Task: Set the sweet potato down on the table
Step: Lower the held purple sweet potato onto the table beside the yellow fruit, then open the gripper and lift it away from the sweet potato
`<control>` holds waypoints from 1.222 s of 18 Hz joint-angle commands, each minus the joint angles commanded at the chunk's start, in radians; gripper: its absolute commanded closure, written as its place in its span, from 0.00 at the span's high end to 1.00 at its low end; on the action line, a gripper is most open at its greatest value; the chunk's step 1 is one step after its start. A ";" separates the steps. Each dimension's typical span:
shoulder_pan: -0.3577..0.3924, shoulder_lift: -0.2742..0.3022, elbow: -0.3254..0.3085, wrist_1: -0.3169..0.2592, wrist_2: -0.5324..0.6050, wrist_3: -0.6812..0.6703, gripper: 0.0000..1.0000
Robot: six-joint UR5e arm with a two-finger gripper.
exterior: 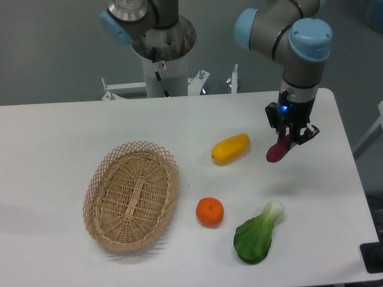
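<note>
The sweet potato [277,150] is a small reddish-purple tuber held tilted in my gripper [291,138], its lower end hanging just above the white table [54,137] at the right side. The gripper is shut on its upper end, which the fingers partly hide. It hangs to the right of the yellow fruit [231,148].
An oval wicker basket [131,194] lies at the left. An orange [210,211] and a green bok choy [257,234] lie at the front. The arm's base [163,57] stands behind the table. The table's right edge is near the gripper.
</note>
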 joint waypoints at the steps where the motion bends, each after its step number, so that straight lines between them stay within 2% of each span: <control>1: 0.009 -0.012 -0.022 0.037 0.000 0.028 0.21; 4: 0.031 -0.044 -0.077 0.129 0.000 0.104 0.22; 9: 0.048 -0.097 -0.095 0.138 0.002 0.140 0.23; 13: 0.046 -0.104 -0.092 0.138 0.002 0.135 0.24; 14: 0.046 -0.104 -0.092 0.138 0.002 0.132 0.32; 15: 0.046 -0.103 -0.092 0.140 0.000 0.129 0.63; 16: 0.046 -0.100 -0.088 0.140 0.000 0.129 1.00; 20: 0.049 -0.069 -0.080 0.137 0.002 0.099 1.00; 22: 0.045 -0.039 -0.075 0.134 0.003 0.019 1.00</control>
